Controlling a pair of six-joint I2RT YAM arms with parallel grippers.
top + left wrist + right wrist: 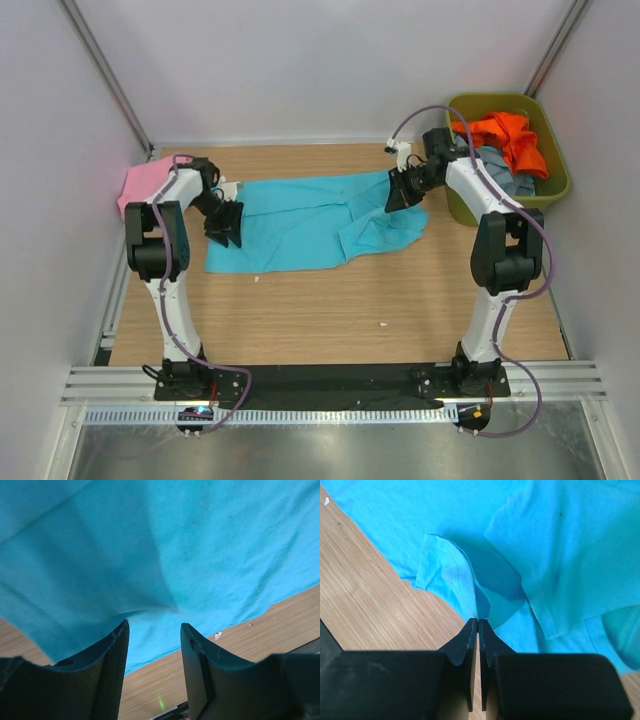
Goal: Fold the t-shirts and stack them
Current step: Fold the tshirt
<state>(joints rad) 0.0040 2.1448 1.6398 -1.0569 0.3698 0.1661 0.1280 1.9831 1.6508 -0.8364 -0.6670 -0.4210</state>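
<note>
turquoise t-shirt [310, 220] lies long axis left–right — right gripper [478, 624] pinched shut on its right-end edge, left gripper [152, 627] at the opposite end, jaws apart.

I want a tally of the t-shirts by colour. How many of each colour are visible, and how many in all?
turquoise t-shirt: 1
pink t-shirt: 1
orange t-shirt: 1
grey-blue t-shirt: 1 seen, partly hidden
Total: 4

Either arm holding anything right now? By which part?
Right fingers pinch the turquoise t-shirt at its edge beside a sleeve. Left fingers: nothing.
</note>
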